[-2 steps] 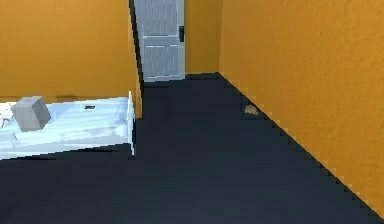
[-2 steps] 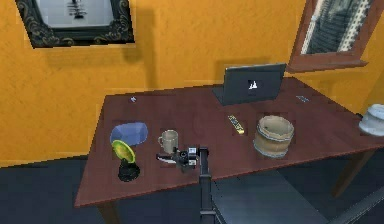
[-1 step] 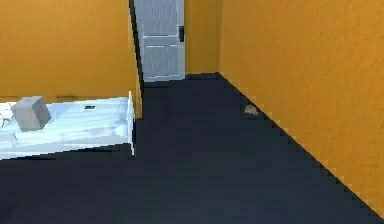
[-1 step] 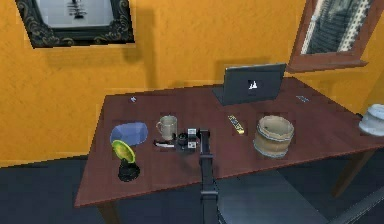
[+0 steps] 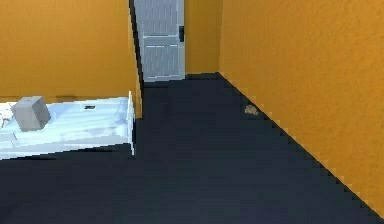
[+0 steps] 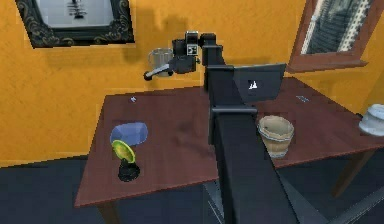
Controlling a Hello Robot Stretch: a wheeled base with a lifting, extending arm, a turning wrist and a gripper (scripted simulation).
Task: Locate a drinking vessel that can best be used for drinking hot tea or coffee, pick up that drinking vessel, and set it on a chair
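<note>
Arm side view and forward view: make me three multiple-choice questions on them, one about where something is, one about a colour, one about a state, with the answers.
1. Where is the blue bowl? A on a shelf; B on the table; C on a sofa.
2. What colour are the walls? A white; B green; C orange.
3. How is the laptop? A open, screen upright; B shut flat; C tipped on its side.

Answers:
1 B: it sits on the brown tabletop, toward the arm side view's left.
2 C: both views show orange walls.
3 A: its screen stands up near the table's far edge.
</note>
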